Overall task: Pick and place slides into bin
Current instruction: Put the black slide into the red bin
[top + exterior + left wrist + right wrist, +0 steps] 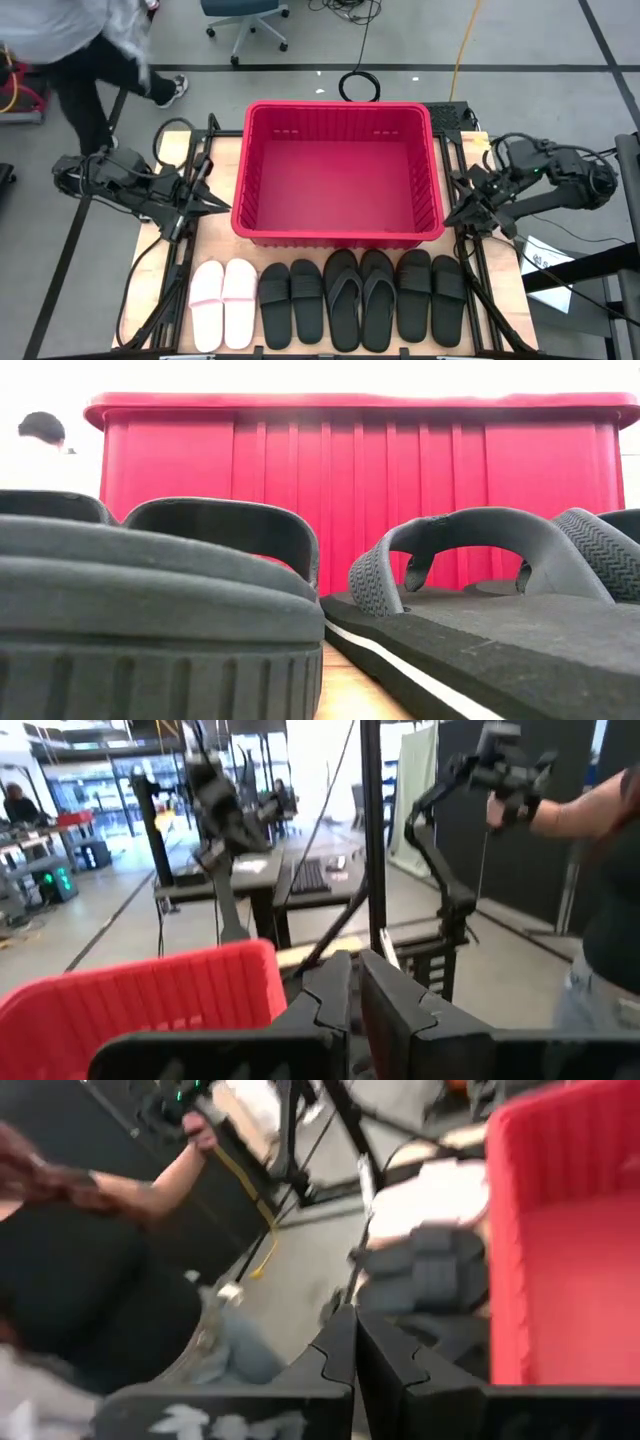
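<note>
A: We are noting eight slides (pixel 330 300) lying paired along the table's (pixel 225 250) six o'clock edge, reachable, none binned.

B: Bin (pixel 340 235) sitting centre, empty. Left claw (pixel 222 204) at nine, right claw (pixel 452 213) at three, both pressed together, moving.

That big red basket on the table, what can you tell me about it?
The red basket is a large rectangular bin that looks like plastic, with ribbed, slotted walls and a rolled rim. It stands upright at the middle of the table, open side up, and nothing shows inside it. A row of eight sandals lies just in front of it, none touching it from what the overhead view shows. No gripper touches it.
</note>
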